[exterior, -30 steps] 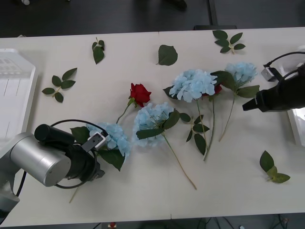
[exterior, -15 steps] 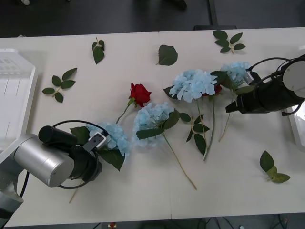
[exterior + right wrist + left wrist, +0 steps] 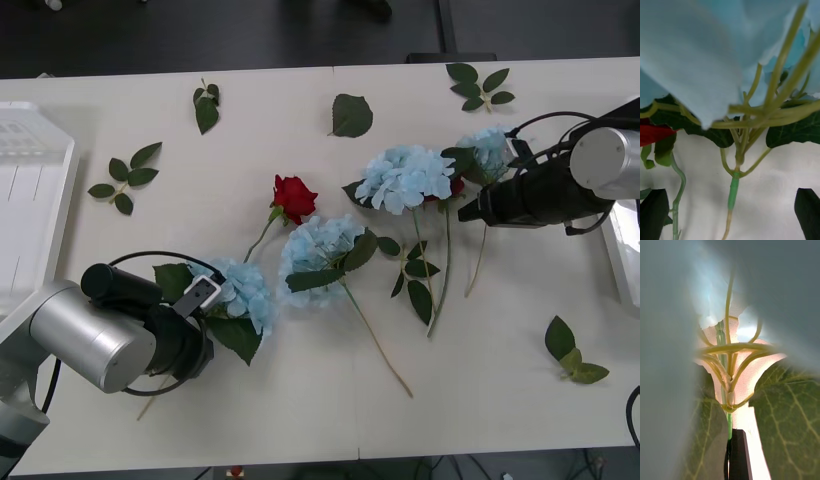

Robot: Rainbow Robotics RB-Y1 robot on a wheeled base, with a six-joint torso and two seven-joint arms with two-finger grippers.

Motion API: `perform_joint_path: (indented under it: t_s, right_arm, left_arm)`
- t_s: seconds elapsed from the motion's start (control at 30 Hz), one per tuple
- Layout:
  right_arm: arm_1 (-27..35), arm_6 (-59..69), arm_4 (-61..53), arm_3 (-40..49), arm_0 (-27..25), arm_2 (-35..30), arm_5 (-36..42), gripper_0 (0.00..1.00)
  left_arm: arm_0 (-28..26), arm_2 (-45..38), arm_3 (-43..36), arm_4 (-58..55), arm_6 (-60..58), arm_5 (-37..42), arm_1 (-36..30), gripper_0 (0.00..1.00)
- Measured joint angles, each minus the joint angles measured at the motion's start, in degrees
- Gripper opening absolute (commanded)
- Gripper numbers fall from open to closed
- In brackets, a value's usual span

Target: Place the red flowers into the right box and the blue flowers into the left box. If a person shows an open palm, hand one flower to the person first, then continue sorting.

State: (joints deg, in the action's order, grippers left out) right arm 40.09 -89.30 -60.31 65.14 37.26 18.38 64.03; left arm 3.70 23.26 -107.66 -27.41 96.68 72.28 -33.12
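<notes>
White table (image 3: 300, 420), nothing on it lettered. The left gripper (image 3: 731, 450) is clenched on a blue flower's (image 3: 240, 290) stem; the right gripper (image 3: 468, 210), fingers apart, straddles another blue flower's stem (image 3: 733, 191).

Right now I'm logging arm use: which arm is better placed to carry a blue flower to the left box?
Left. The left gripper is already shut on a blue flower's stem, on the left box's side.

— Where do the pale-blue artificial hydrangeas (image 3: 405, 178) lie?

— Four fluffy heads on the bench: one far right (image 3: 488, 150), one at centre (image 3: 318, 246), one lower left (image 3: 243, 291), all with stems flat.

— And the small red artificial roses?

— One bud (image 3: 293, 195) left of centre; another (image 3: 455, 187) peeks from under a hydrangea.

— The trays?

— The ribbed white plastic tray (image 3: 30, 190) sits at the left edge, the translucent white tray (image 3: 622, 250) at the right.
</notes>
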Motion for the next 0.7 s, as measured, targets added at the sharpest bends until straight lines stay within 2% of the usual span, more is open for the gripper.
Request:
perform_joint_path:
  t_s: [0.13,0.17,0.2,0.23,0.27,0.3,0.33,0.57,0.7]
  right_arm:
    - [-0.5,0.9,0.7,0.0,0.0,0.0,-0.2,0.51]
    - [-0.7,1.6,0.9,0.0,0.0,-0.1,-0.2,0.36]
    - [-0.8,2.2,1.1,0.0,0.0,-0.1,-0.2,0.30]
    - [-0.9,2.6,1.3,0.0,0.0,-0.1,-0.3,0.18]
    - [-1.0,2.8,1.4,0.0,0.0,-0.1,-0.4,0.12]
    - [-1.1,3.0,1.5,0.0,0.0,-0.1,-0.5,0.12]
    - [-1.1,3.1,1.6,0.0,0.0,-0.1,-0.6,0.00]
    - [-1.3,3.4,1.9,0.0,0.0,-0.4,-0.7,0.00]
    - [-1.3,3.5,1.9,0.0,0.0,-1.1,-0.6,0.00]
  left_arm:
    - [0.0,0.0,-0.1,0.0,0.0,0.0,-0.2,0.00]
    - [0.0,0.0,-0.4,0.0,0.0,0.0,-0.5,0.00]
    - [0.0,0.0,-0.9,0.0,0.0,0.0,-0.9,0.00]
    - [0.0,0.0,-1.6,-0.1,0.0,0.0,-1.4,0.00]
    - [0.0,0.0,-2.3,-0.1,0.0,0.0,-2.0,0.00]
    - [0.0,0.0,-3.3,-0.1,0.0,0.0,-2.8,0.00]
    - [0.0,0.0,-4.3,-0.2,0.0,0.0,-3.6,0.00]
    - [-0.4,-0.4,-13.4,-3.5,0.0,1.5,-11.0,0.00]
    - [-0.5,-3.5,-16.1,-8.4,0.0,5.3,-12.4,0.00]
